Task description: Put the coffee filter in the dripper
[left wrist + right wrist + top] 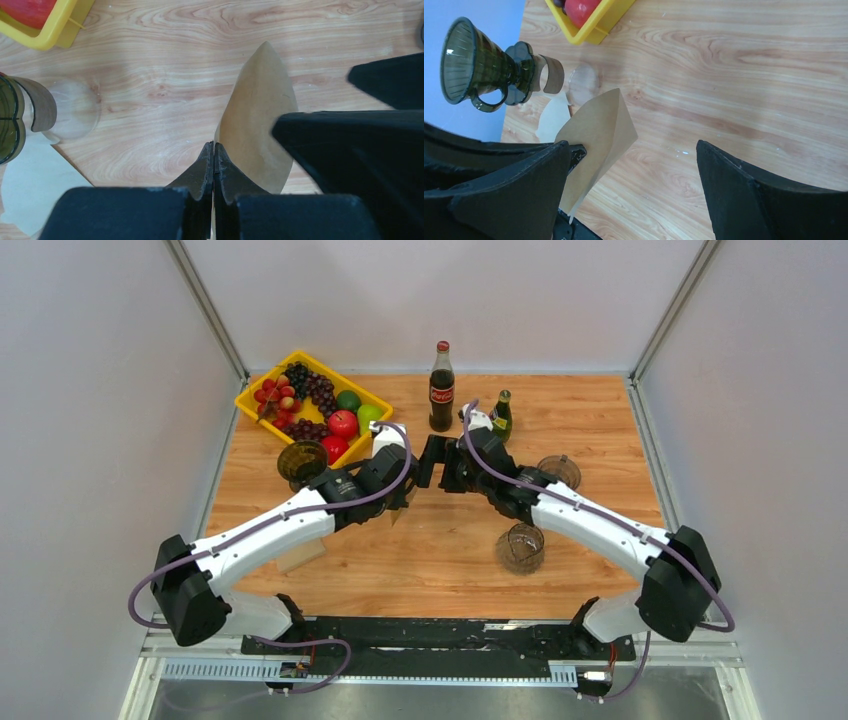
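Now, left gripper (214,161): clamped on the coffee filter (257,120) (paper fans out at 12 o'clock past the tips)
right gripper (634,152): jaws wide apart, filter at its 9 o'clock
dripper (302,460): 10 o'clock from left gripper in top view, apart from filter

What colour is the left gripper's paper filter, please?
The folded paper filter is tan, clearest in right wrist view.

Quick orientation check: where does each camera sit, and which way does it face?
Top external: above and behind the bases, looking down on the table; both arms show whole.
Left wrist: looks down past the left gripper, shut on the coffee filter.
Right wrist: looks down at the table, dripper at upper left; the open right gripper frames it.
Shared: both wrist views show the coffee filter and the yellow tray.
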